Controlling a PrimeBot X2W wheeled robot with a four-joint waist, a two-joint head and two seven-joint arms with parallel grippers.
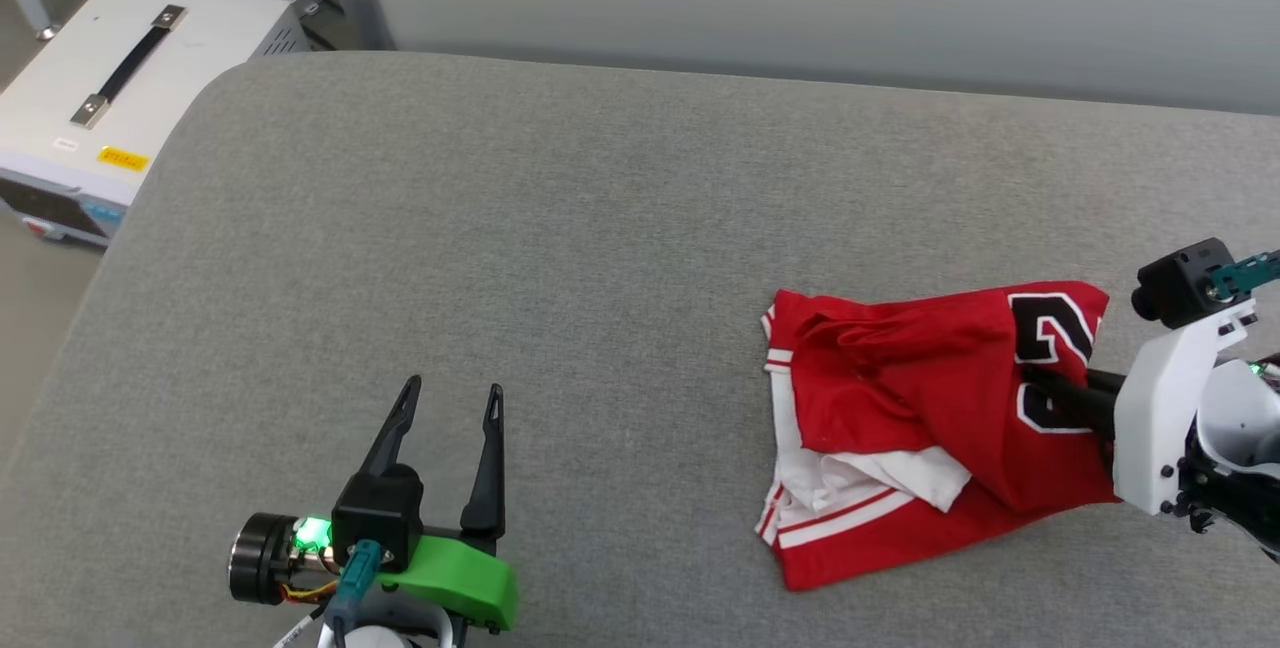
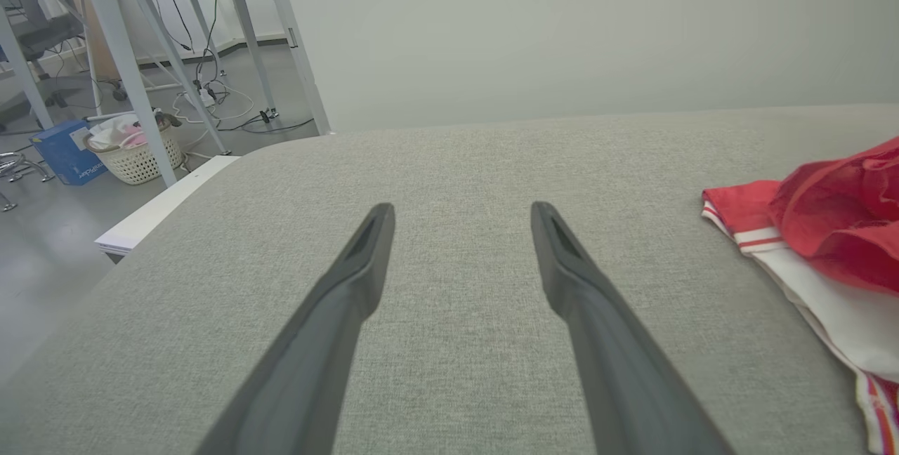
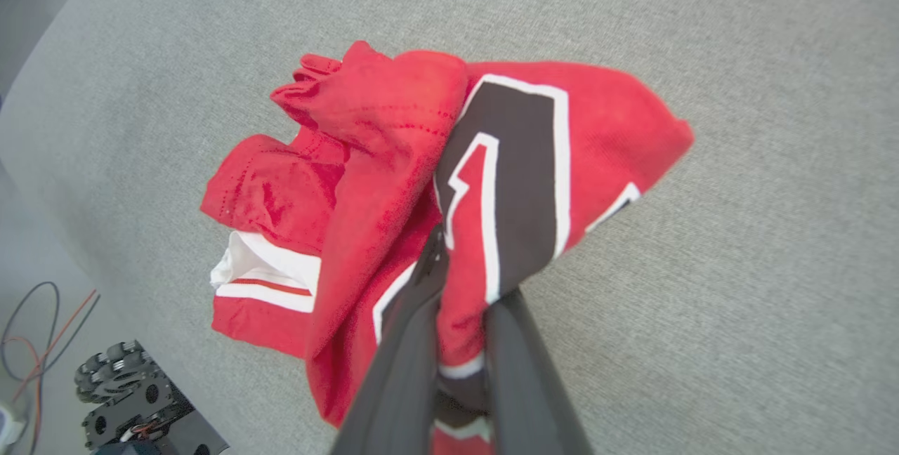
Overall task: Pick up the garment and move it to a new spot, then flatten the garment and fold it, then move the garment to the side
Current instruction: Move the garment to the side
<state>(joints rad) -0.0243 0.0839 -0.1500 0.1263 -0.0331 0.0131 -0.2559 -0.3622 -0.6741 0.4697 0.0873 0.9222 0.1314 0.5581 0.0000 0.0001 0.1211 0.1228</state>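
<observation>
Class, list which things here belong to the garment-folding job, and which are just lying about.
Job: garment; right hand, closed on it; left hand, open; grey padded surface.
Lying about: white case; laundry basket; blue box; floor cables.

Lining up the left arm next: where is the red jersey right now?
In the head view the red jersey lies crumpled on the grey fabric surface's right side, pinched by the right gripper.
</observation>
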